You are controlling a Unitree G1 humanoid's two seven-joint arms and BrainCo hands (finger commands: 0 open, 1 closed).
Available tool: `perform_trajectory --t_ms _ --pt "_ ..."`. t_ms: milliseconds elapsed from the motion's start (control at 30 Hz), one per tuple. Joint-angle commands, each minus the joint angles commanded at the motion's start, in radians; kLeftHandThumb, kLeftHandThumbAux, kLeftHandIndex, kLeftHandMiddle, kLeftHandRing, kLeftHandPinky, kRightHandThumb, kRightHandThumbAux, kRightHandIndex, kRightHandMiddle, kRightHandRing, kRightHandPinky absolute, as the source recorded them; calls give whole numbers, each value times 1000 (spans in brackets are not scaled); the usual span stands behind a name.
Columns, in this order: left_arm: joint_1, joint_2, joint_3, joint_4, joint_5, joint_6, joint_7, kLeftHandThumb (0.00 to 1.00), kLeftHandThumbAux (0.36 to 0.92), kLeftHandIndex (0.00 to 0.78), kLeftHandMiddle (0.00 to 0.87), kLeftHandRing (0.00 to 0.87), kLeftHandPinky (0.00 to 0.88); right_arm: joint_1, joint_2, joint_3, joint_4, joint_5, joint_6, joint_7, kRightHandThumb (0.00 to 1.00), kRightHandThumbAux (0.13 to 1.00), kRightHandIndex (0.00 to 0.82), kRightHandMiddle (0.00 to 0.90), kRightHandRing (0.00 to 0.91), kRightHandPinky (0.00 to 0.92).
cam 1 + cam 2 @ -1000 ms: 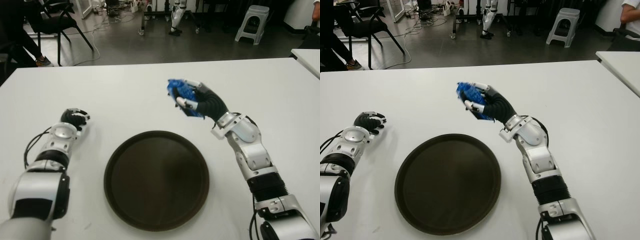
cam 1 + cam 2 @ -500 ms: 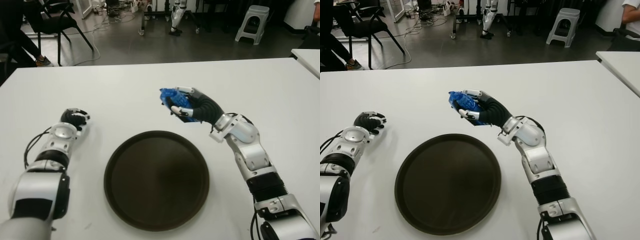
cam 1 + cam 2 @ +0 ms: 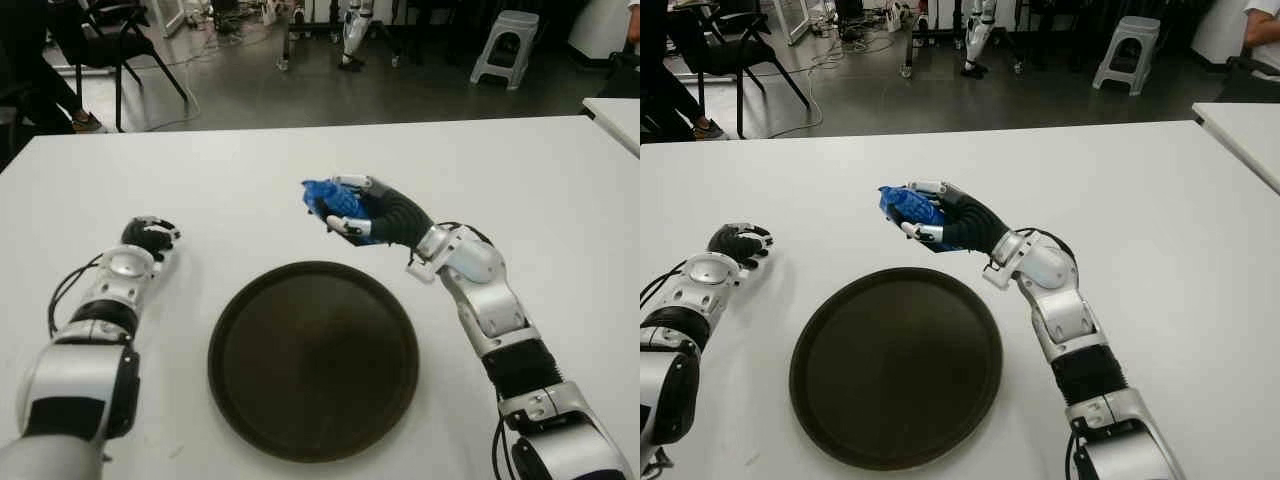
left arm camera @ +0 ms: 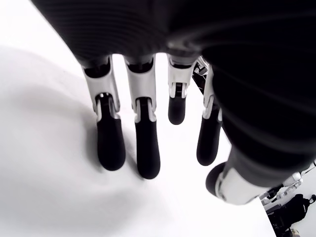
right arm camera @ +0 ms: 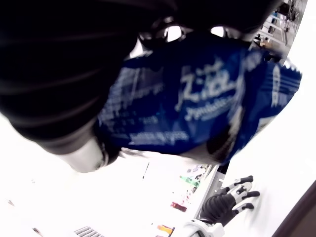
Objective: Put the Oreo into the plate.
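The right robot hand [image 3: 365, 212] clamps the Oreo [image 3: 325, 197] above the desk [image 3: 520, 170], just beyond the plate [image 3: 232, 335]; next, carry over and release. Left robot hand [image 3: 148, 237] idles, fingers relaxed.

You can see most of the Oreo pack [image 3: 325, 198]; the right hand [image 3: 372, 212] covers only part of it, and its printed lettering is too blurred to read.

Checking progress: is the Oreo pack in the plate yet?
Not yet: the right hand holds the Oreo pack beyond the empty plate.
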Motion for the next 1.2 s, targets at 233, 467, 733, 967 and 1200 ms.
perform_trajectory --t_ms 233,467,733,967,1200 --pt "1 0 -3 -1 2 0 7 672 728 397 125 155 170 28 44 22 3 -64 -26 -88 854 670 425 524 836 819" --pt "2 -2 3 -1 -4 -3 8 675 727 397 138 165 194 33 72 106 47 -269 -102 -250 854 671 417 530 848 836" --pt "2 -7 10 -1 -12 -8 3 675 728 397 134 158 179 -12 61 192 187 -487 -258 -426 853 672 416 533 854 830" --pt "2 -8 9 -1 -9 -8 6 672 728 397 131 155 181 -43 35 229 227 -562 -296 -448 852 673 414 531 847 821" --pt "-2 -9 1 -1 -2 -2 7 670 728 397 123 154 177 -61 25 257 251 -603 -317 -462 850 674 413 526 834 808"
